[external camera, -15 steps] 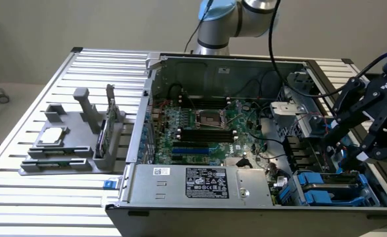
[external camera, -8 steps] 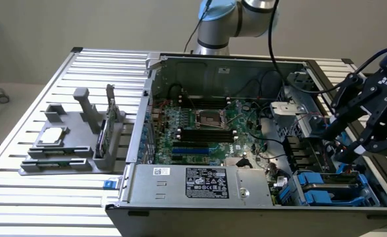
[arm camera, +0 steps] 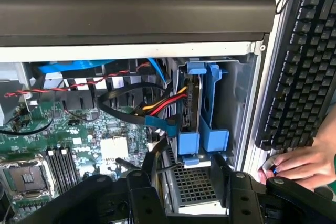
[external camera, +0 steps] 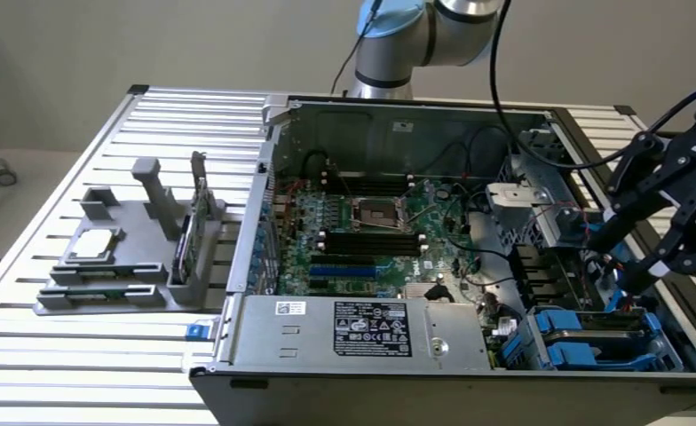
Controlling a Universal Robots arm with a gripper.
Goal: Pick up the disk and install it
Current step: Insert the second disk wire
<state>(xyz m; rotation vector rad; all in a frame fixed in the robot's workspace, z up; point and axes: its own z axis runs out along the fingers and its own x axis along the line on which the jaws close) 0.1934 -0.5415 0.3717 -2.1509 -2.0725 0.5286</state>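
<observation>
The disk [arm camera: 192, 103] stands on edge in the drive bay at the corner of the open computer case [external camera: 280, 177], held in its bright blue carrier [arm camera: 210, 103]. The same blue carrier [external camera: 567, 337] appears at the case's near corner on the exterior view's right. Only the disk's dark edge shows; its label is hidden. My gripper [external camera: 623, 264] hangs just above that bay, open, with nothing between its black fingers [arm camera: 140, 195]. A metal mesh cage [arm camera: 195, 184] lies in the gap between them.
Red, yellow and black cables [arm camera: 157, 107] run beside the disk. A person's hand [arm camera: 299, 163] rests by a black keyboard [arm camera: 310, 61] outside the case wall. A grey fixture [external camera: 111, 266] holding a small chip and a thin card stands on the slatted table [external camera: 40, 355].
</observation>
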